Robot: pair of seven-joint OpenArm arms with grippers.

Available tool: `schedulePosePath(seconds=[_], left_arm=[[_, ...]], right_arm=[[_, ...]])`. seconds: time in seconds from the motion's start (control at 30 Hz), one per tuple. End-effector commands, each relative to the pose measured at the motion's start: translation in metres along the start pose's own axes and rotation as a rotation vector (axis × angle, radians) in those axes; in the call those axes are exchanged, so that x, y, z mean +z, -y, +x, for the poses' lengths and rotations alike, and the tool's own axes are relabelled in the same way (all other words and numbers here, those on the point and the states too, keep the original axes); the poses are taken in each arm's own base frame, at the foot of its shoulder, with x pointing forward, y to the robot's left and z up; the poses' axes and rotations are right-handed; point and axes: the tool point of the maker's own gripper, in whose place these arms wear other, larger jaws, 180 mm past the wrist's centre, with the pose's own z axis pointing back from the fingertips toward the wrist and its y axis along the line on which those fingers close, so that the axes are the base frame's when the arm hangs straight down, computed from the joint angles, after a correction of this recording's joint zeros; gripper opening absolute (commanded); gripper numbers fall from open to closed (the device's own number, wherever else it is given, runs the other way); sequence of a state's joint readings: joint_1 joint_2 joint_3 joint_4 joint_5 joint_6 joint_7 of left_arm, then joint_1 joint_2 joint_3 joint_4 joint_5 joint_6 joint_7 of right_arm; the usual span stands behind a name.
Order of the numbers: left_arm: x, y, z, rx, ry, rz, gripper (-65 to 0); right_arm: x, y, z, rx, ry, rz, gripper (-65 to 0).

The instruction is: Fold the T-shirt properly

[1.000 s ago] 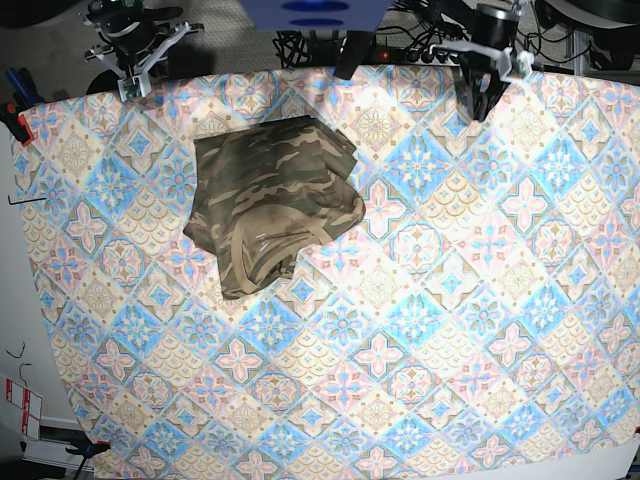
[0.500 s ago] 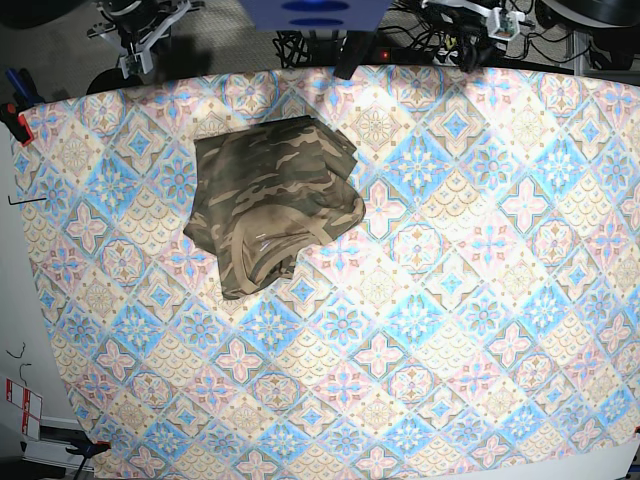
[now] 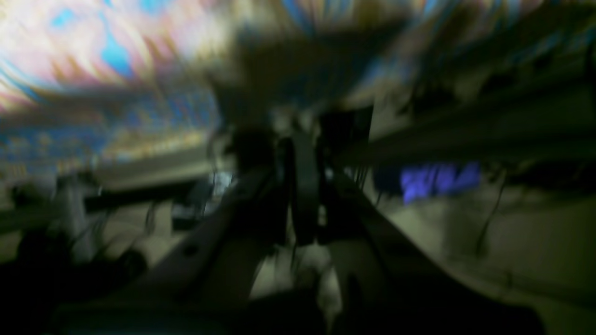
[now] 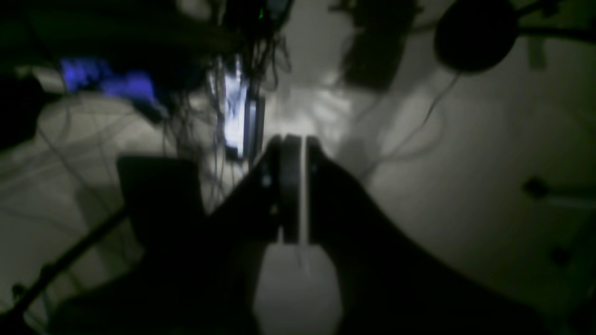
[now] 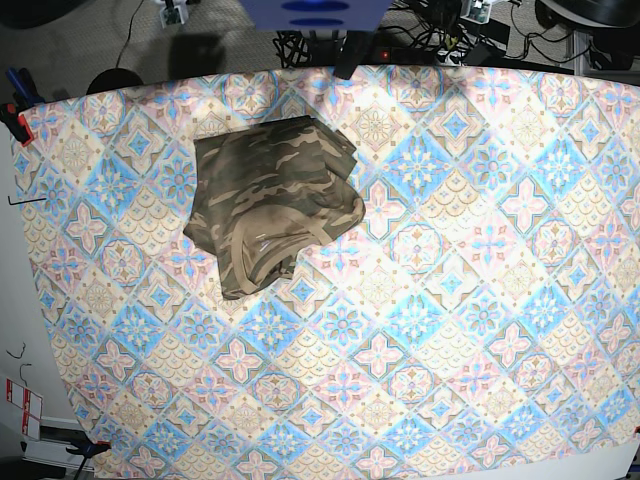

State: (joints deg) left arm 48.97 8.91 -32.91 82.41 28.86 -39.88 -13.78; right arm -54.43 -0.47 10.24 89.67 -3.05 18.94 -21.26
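Note:
The camouflage T-shirt (image 5: pixel 270 200) lies folded into a compact bundle on the tile-patterned tablecloth (image 5: pixel 450 300), upper left of the middle in the base view, its collar end toward the near side. Both arms are pulled back beyond the far edge; only small white tips show at the top of the base view. In the left wrist view, heavily blurred, my left gripper (image 3: pixel 305 186) has its fingers pressed together with nothing between them. In the right wrist view my right gripper (image 4: pixel 293 186) is shut and empty, over the dim floor behind the table.
Cables and dark equipment (image 5: pixel 420 30) crowd the floor behind the far edge. A blue object (image 5: pixel 315 12) sits at the top centre. Clamps (image 5: pixel 15 115) hold the cloth at the left edge.
Both arms have drawn back past the far edge, almost leaving the base view. The T-shirt has not moved.

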Motion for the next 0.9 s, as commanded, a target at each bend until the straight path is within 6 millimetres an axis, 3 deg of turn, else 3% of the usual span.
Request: schedulePosePath(seconds=[0.0,0.2,0.4,0.73,0.87], left_arm=[[0.000,-0.002,0.003,0.007,0.009,0.006,-65.0],[-0.016,-0.002,-0.005,0.013,-0.058,-0.002,-65.0],[-0.038,0.010,-0.037,-0.004,-0.195,-0.057,-65.0],[-0.070,0.039,-0.060,0.065,-0.270,-0.150,-65.0],[-0.079,0.038,-0.073,0.075,-0.347,-0.173,-65.0]], right_arm=[[-0.003,0.004,0.008,-0.002,0.028,-0.008,-63.2],[-0.030,0.001,0.002,-0.038,-0.004,0.010,-63.2],[-0.044,0.000,0.000,-0.060,-0.025,0.020,-63.2],[-0.079,-0.008,-0.016,-0.121,-0.107,0.056,-63.2],[-0.092,-0.015,-0.024,-0.157,-0.112,0.074,-63.2]])
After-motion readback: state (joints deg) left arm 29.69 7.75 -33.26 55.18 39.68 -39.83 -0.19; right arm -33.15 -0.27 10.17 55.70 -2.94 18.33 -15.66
